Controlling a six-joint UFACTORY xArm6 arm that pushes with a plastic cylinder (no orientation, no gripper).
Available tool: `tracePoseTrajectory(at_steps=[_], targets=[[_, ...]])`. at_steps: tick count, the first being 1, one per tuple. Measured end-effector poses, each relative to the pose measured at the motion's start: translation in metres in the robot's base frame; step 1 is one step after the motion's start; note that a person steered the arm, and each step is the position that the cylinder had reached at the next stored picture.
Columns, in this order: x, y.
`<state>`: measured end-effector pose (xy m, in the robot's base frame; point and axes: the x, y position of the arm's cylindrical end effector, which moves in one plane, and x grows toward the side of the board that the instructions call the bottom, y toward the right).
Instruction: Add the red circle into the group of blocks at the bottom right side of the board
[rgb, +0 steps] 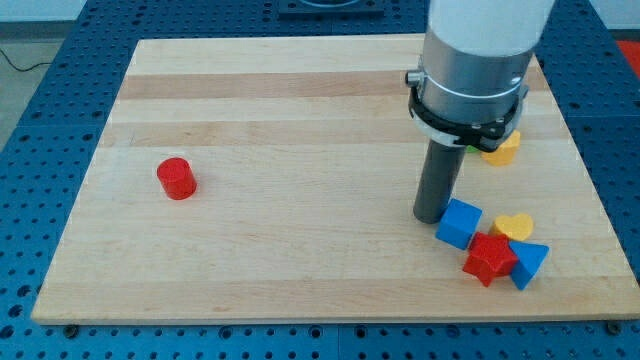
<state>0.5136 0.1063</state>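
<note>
Red circle (177, 178) sits alone near the board's (300, 100) left edge, about halfway between its top and bottom edges, with bare wood on every side of it. Well apart, toward the bottom right corner, lies a cluster: a blue cube (459, 223), a red star-shaped block (489, 259), a yellow heart (515, 226) and a blue triangular block (529, 264), packed close together. My tip (431, 217) stands just beside the blue cube on its left; being a bare rod, it grasps nothing. A yellow block (502, 148) and a sliver of green (471, 149) show near the right edge, partly hidden behind the arm. A broad open stretch of board separates the red circle from the cluster
</note>
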Motion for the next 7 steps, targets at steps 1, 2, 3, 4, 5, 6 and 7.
tracePoseTrajectory(at_steps=[1, 2, 3, 4, 5, 6, 7], targets=[[0.000, 0.020], [-0.001, 0.031], [-0.028, 0.009], [-0.074, -0.074], [-0.092, -0.178], [-0.091, -0.304], [-0.082, -0.405]])
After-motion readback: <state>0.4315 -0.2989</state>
